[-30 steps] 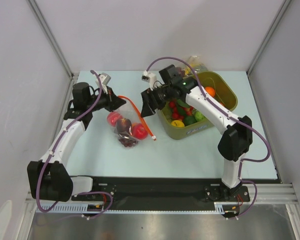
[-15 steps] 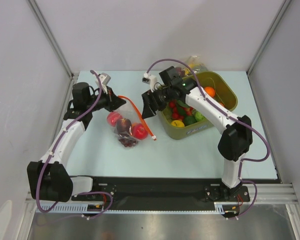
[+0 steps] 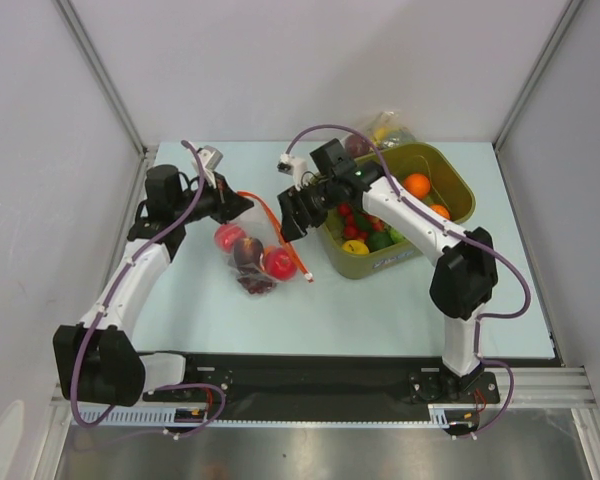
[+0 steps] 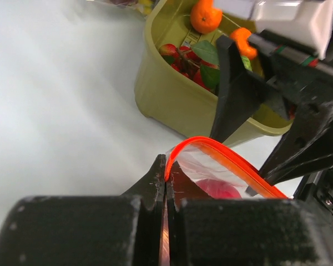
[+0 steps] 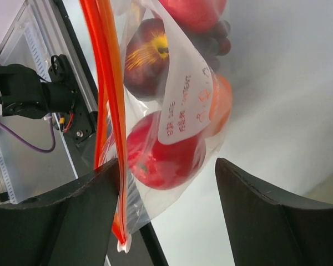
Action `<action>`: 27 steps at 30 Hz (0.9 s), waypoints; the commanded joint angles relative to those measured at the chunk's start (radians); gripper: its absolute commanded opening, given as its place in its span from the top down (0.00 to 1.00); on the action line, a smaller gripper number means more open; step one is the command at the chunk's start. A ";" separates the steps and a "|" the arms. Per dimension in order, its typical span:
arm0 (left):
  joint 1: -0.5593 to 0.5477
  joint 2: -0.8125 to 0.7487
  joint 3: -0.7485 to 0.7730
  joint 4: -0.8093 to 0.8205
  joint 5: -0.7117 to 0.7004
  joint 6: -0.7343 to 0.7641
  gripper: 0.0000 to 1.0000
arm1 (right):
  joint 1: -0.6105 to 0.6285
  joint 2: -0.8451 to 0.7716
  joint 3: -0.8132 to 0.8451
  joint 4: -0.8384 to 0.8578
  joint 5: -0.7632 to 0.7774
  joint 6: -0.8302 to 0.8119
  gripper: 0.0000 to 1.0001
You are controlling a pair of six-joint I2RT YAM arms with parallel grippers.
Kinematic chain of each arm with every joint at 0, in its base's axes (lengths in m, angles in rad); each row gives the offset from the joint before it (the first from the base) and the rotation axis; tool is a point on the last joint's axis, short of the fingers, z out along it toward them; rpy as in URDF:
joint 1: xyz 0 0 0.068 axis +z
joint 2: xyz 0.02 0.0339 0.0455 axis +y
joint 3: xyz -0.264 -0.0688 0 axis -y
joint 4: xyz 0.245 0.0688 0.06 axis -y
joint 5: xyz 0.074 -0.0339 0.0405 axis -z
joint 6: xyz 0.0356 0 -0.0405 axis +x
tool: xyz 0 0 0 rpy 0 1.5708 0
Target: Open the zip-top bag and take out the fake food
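The zip-top bag (image 3: pixel 250 255) hangs over the pale table, its red-orange zip strip (image 3: pixel 280 235) running from my left gripper towards the bin. The fake food is inside: a red apple (image 5: pixel 161 152), a dark maroon fruit (image 5: pixel 147 58), an orange one (image 5: pixel 222 102) and dark grapes (image 5: pixel 213 39). My left gripper (image 3: pixel 244 205) (image 4: pixel 166 166) is shut on the bag's mouth edge at the strip (image 4: pixel 222 155). My right gripper (image 3: pixel 291 220) (image 5: pixel 166 163) is open. The bag's strip end and apple lie between its fingers (image 5: pixel 72 221), the strip (image 5: pixel 108 127) close beside the left one.
An olive bin (image 3: pixel 460 185) stands right of the bag and holds oranges (image 3: pixel 417 184), red chillies and green pieces. A second clear bag (image 3: pixel 385 130) sits behind it. Grey walls close in the table on three sides.
The right arm's wrist has dropped a little, bringing its open gripper closer over the zip strip. The left gripper and the bag stay where they were.
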 commanded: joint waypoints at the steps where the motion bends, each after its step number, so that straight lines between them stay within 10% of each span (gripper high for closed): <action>1: -0.026 -0.033 0.001 0.068 0.011 -0.012 1.00 | 0.016 0.028 0.027 0.052 -0.027 0.018 0.27; 6: -0.052 -0.027 -0.012 0.088 -0.007 -0.029 1.00 | 0.025 0.035 0.031 0.083 -0.056 0.063 0.44; 9: -0.054 -0.027 -0.007 0.071 -0.055 -0.040 0.94 | 0.028 0.034 0.032 0.088 -0.056 0.076 0.71; 12: -0.054 -0.037 0.023 0.016 -0.166 -0.037 0.53 | 0.028 0.028 0.035 0.088 -0.041 0.084 1.00; 27: -0.265 -0.140 0.137 -0.164 -0.497 -0.307 0.32 | 0.029 0.026 0.089 0.071 0.063 0.128 1.00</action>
